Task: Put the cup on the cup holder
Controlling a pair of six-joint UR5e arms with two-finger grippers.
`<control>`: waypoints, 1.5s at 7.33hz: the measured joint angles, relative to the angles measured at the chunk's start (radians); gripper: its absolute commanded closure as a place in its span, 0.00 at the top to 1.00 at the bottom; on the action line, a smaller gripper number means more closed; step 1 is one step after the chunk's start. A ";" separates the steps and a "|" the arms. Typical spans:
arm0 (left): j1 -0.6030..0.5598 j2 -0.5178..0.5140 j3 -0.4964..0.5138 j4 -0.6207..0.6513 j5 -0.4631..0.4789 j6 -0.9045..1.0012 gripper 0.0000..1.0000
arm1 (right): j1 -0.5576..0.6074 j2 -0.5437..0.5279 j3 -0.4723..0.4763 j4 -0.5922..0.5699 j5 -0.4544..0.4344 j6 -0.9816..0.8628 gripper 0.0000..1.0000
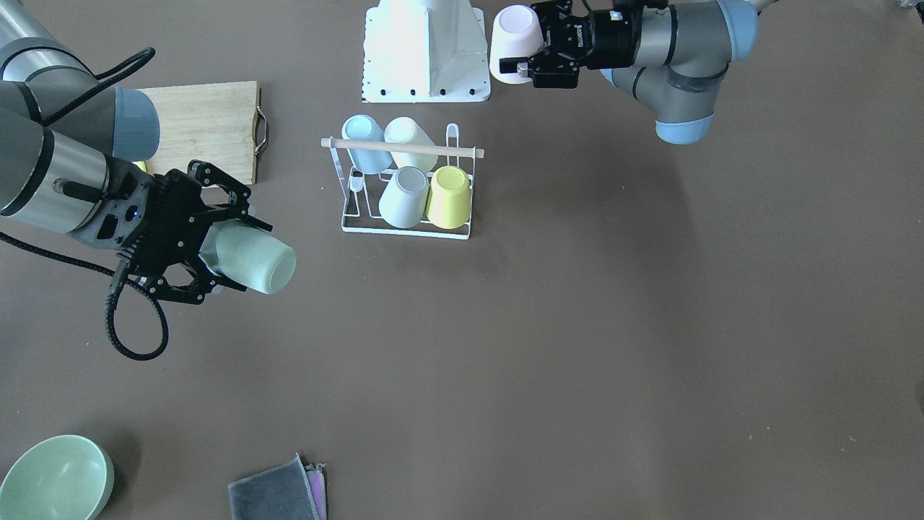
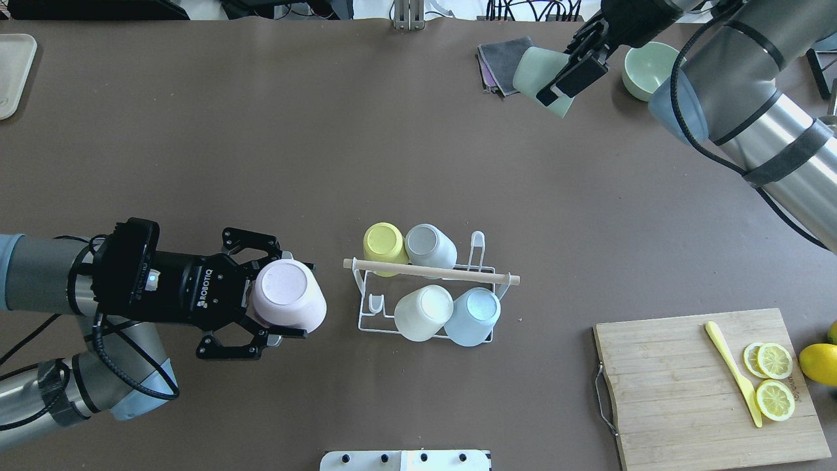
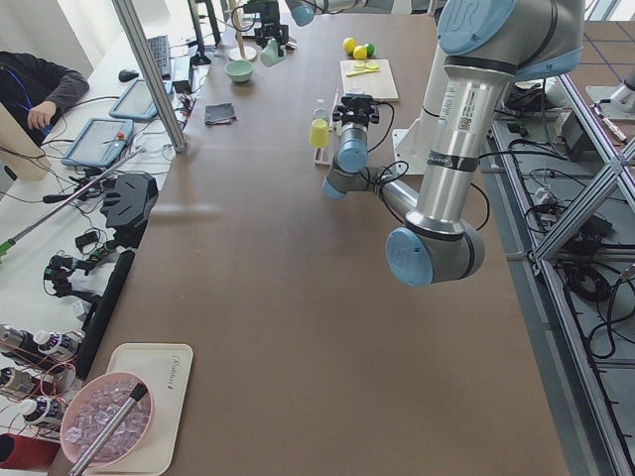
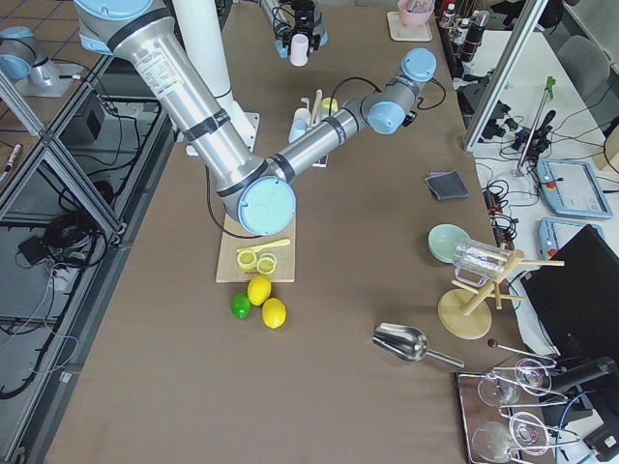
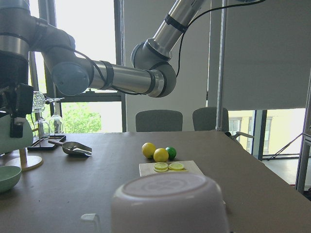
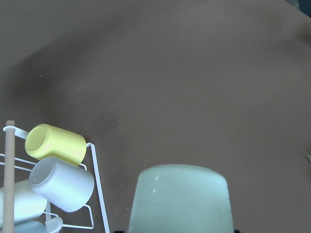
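Note:
The cup holder point(image 2: 431, 271), a white wire rack with a wooden rod on top, stands mid-table and holds several upturned cups: yellow, grey, white and light blue. It also shows in the front view point(image 1: 401, 147) and the right wrist view point(image 6: 95, 160). My left gripper point(image 2: 284, 297) is shut on a pink cup point(image 2: 291, 294), held upside down just left of the rack; the gripper point(image 1: 523, 40) and the pink cup point(image 1: 512, 36) also show in the front view. My right gripper point(image 2: 562, 69) is shut on a pale green cup point(image 2: 533, 72), held in the air far from the rack.
A wooden cutting board point(image 2: 673, 386) with lemon slices and a yellow knife lies at the near right, a lemon point(image 2: 820, 363) beside it. A green bowl point(image 2: 647, 65) and a folded grey cloth point(image 2: 500, 59) lie at the far right. A white tray point(image 2: 13, 72) sits far left.

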 measured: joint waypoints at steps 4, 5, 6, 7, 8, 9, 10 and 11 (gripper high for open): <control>0.028 -0.119 0.142 -0.007 0.072 0.181 0.48 | -0.002 -0.061 -0.091 0.238 0.000 0.050 0.00; 0.042 -0.132 0.157 -0.005 0.086 0.224 0.48 | -0.002 -0.075 -0.105 0.249 -0.009 0.055 0.00; 0.057 -0.138 0.168 -0.003 0.093 0.256 0.48 | -0.003 -0.081 -0.131 0.268 -0.024 0.037 0.00; 0.072 -0.140 0.177 -0.003 0.097 0.271 0.48 | -0.005 -0.080 -0.175 0.324 -0.040 0.010 0.00; 0.085 -0.141 0.188 -0.002 0.101 0.290 0.48 | -0.008 -0.077 -0.214 0.400 -0.058 -0.002 0.00; 0.094 -0.141 0.199 -0.001 0.110 0.318 0.48 | -0.012 -0.075 -0.233 0.468 -0.084 -0.006 0.00; 0.097 -0.142 0.207 -0.001 0.130 0.335 0.48 | -0.024 -0.074 -0.243 0.524 -0.126 -0.007 0.00; 0.099 -0.148 0.211 -0.001 0.155 0.343 0.48 | -0.049 -0.074 -0.255 0.586 -0.189 -0.001 0.00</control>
